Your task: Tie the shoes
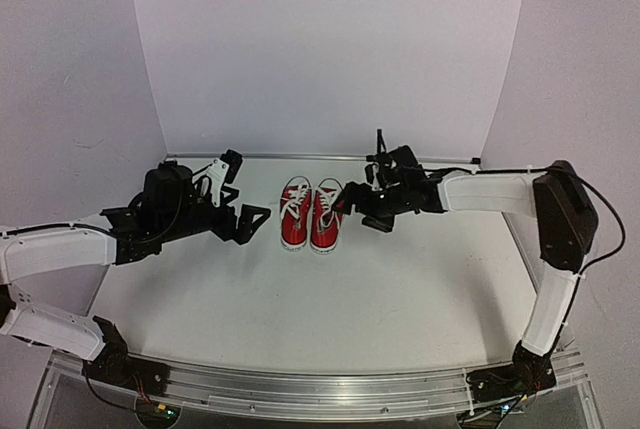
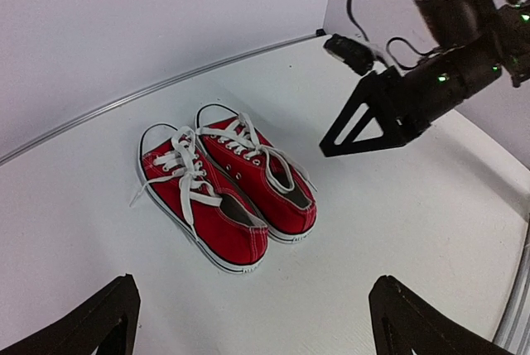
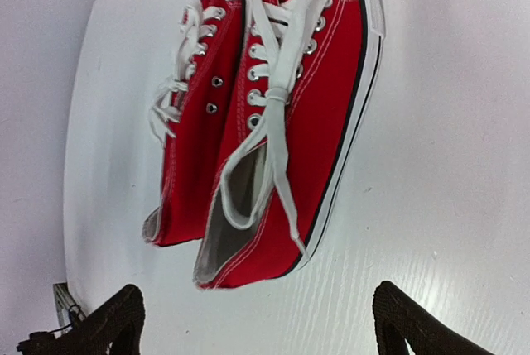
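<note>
Left gripper (image 2: 257,326) open, right gripper (image 3: 257,322) open

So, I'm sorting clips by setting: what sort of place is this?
Probably a robotics lab test cell: plain white backdrop panels around a white tabletop, two white robot arms on a metal rail, a pair of red canvas sneakers staged between them.

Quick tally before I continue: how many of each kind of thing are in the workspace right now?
Red shoes: 2
Grippers: 2, the left gripper and the right gripper, jaws open on both
Total: 4
</note>
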